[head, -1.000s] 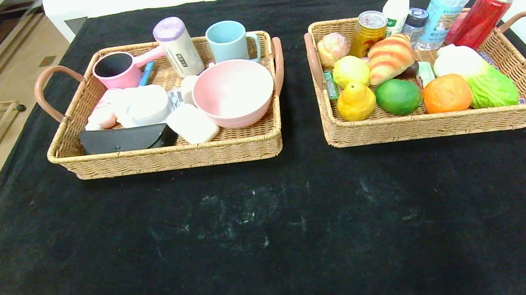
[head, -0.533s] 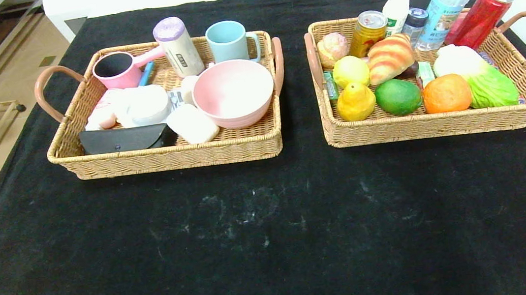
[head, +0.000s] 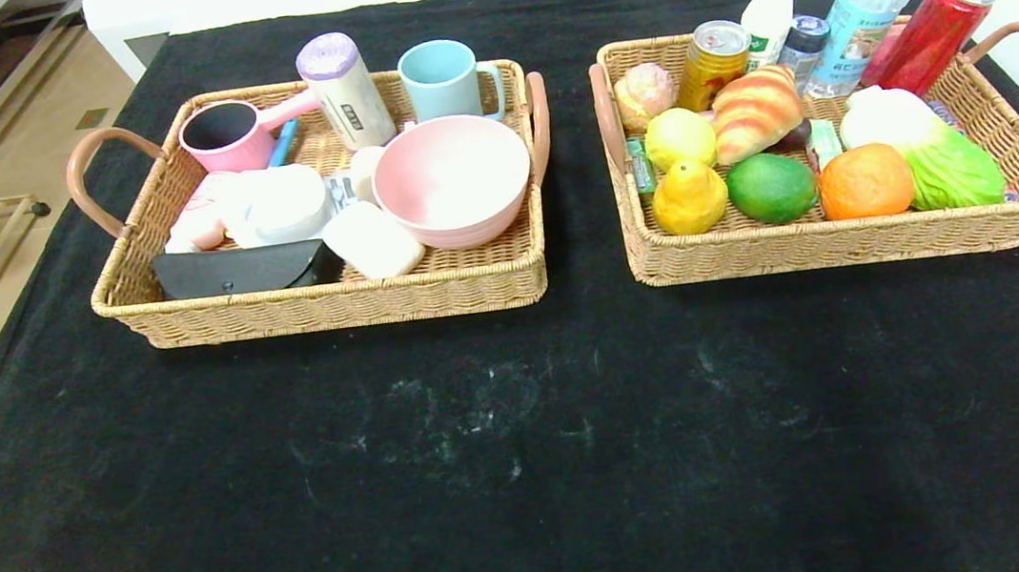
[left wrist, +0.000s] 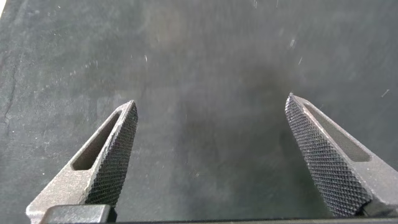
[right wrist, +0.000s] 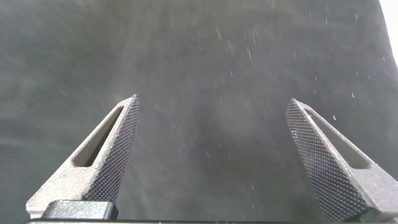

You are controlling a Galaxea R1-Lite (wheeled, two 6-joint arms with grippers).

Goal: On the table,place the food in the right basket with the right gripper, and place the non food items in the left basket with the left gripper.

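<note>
Sorting appeared complete from the head view: food (head: 772,187) lay in the right basket (head: 850,239), bowl (head: 452,180) and soap bar (head: 373,240) in the left basket (head: 329,302). Wrist views showed left gripper (left wrist: 211,155) and right gripper (right wrist: 211,155) spread wide, empty, over bare table (head: 528,447), still moving.

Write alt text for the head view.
Two wicker baskets sit side by side on a black-draped table. The left basket holds a pink bowl, a white soap-like bar and cups; the right basket holds a croissant, an orange, other fruit and drinks. No gripper shows.
</note>
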